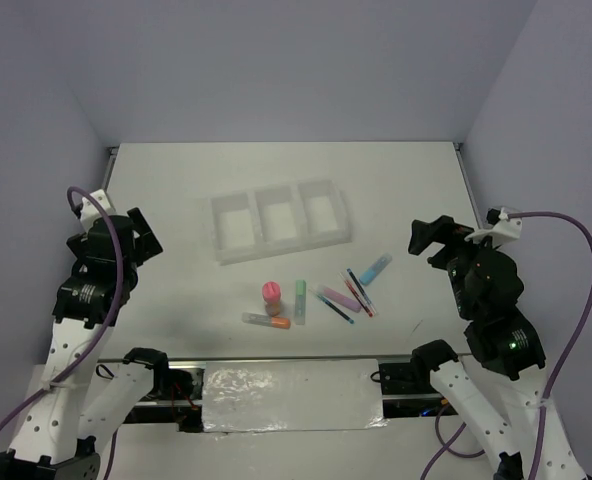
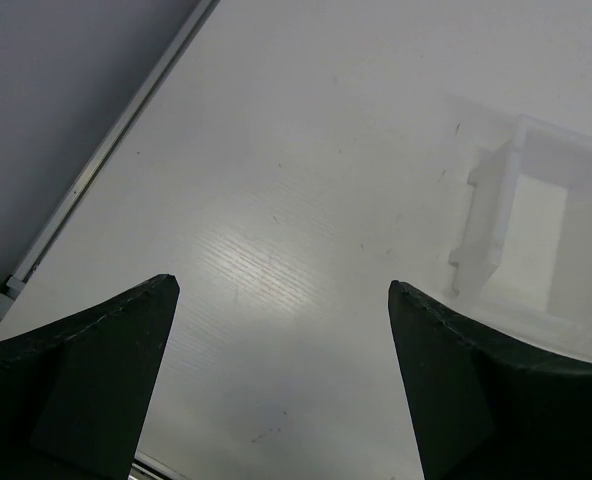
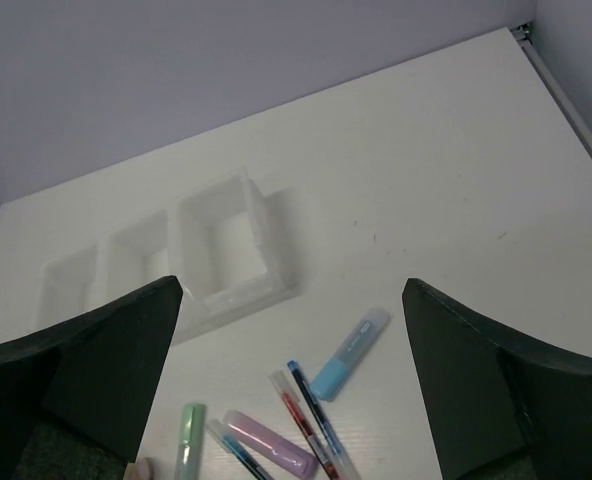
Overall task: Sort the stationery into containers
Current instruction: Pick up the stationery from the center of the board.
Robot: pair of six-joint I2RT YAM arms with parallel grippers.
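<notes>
So here's where we're at: both claws are spread wide and holding nothing. The left claw [image 2: 281,285] hangs over the tabletop [image 1: 406,190] off to the left of the tray [image 1: 281,246], and the right claw [image 3: 291,282] looks down at the pile. All the stationery sits loose on the tabletop just in front of the tray, none of it sorted yet. What worries us is the cluster on the right. The purple marker [image 1: 342,298], the red pen [image 3: 296,415] and the dark blue pen [image 3: 314,408] lie packed side by side, maybe touching. A wide claw coming down there could easily pinch two at once or flick a neighbour away. The thin pens also lie flat, so we'd guess the claw scrapes the tabletop or slips off them. The light-blue marker [image 1: 375,269] sits a bit apart, so it's probably the safest first pick. Further left, the stubby pink-orange cylinder [image 1: 272,296] looks like it's standing on end. The orange marker [image 1: 268,321] is just in front of it and the green marker [image 1: 301,294] is beside it, so one bump and it tips and rolls. The tray looks light, so a clumsy drop could shove it. And if both arms go for the middle together, they could clash.
</notes>
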